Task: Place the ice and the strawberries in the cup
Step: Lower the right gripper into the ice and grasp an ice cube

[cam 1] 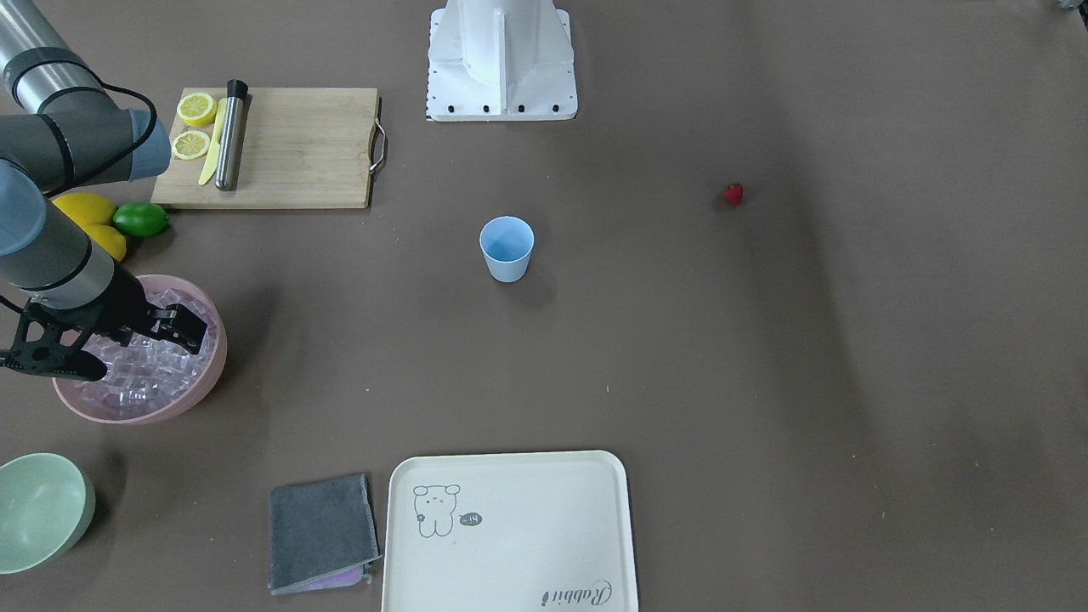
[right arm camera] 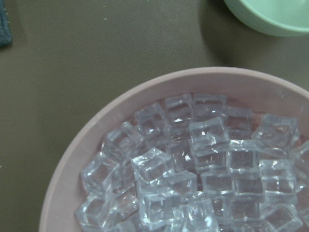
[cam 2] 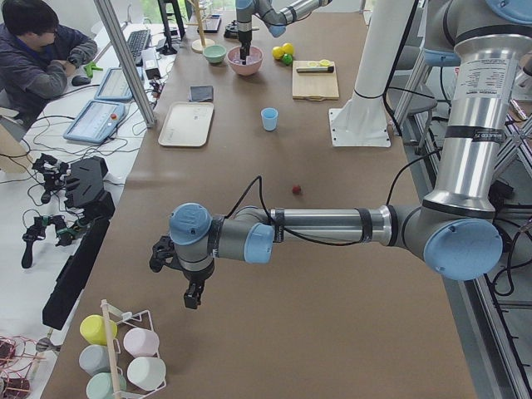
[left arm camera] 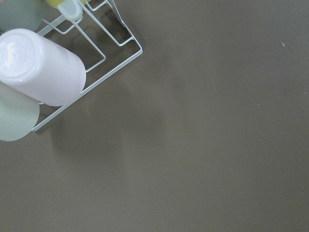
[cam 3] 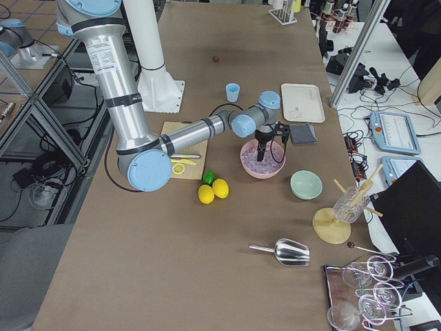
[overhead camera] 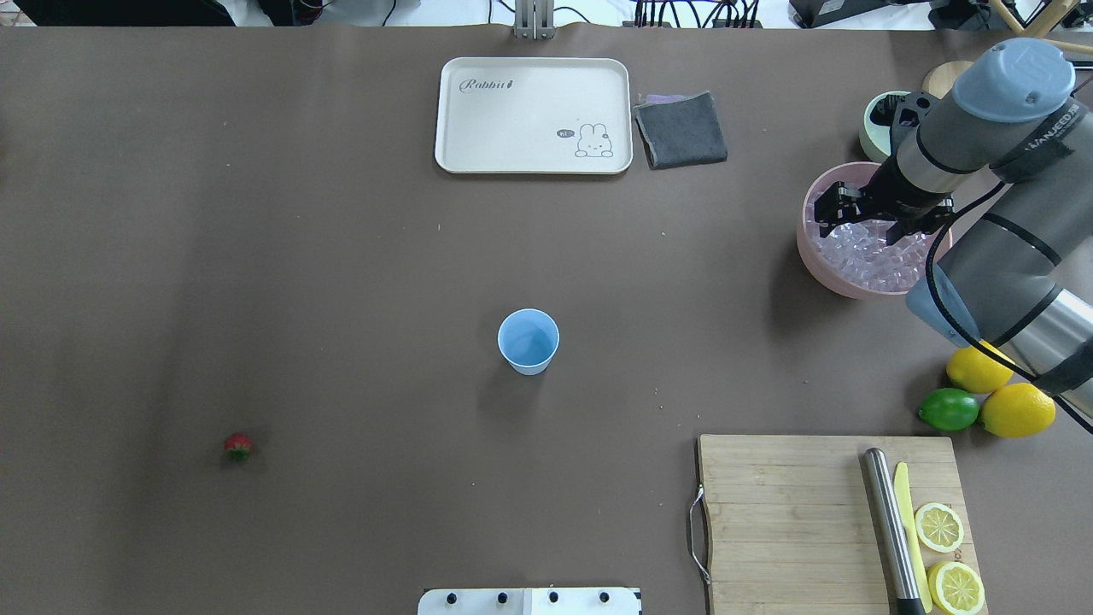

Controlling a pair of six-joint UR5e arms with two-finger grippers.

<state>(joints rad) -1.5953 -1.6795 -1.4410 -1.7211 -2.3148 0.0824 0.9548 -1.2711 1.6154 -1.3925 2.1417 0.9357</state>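
Note:
The light blue cup (overhead camera: pixel 528 340) stands upright in the middle of the table and looks empty; it also shows in the front view (cam 1: pixel 507 246). One red strawberry (overhead camera: pixel 238 446) lies alone on the table, far to the cup's left. The ice (right arm camera: pixel 193 169), many clear cubes, fills a pink bowl (overhead camera: pixel 807 243). My right gripper (overhead camera: pixel 875 224) hangs open just above the ice in that bowl, and I see nothing between its fingers. My left gripper (cam 2: pixel 191 291) shows only in the left side view, above bare table near a cup rack. I cannot tell whether it is open or shut.
A wooden board (overhead camera: pixel 794 512) holds lemon halves, a yellow knife and a steel muddler. Two lemons and a lime (overhead camera: pixel 948 410) lie by the right arm. A pale green bowl (cam 1: pixel 42 510), a grey cloth (overhead camera: pixel 683 128) and a cream tray (overhead camera: pixel 534 115) lie along the far side. The wire rack (left arm camera: pixel 96 63) holds upturned cups.

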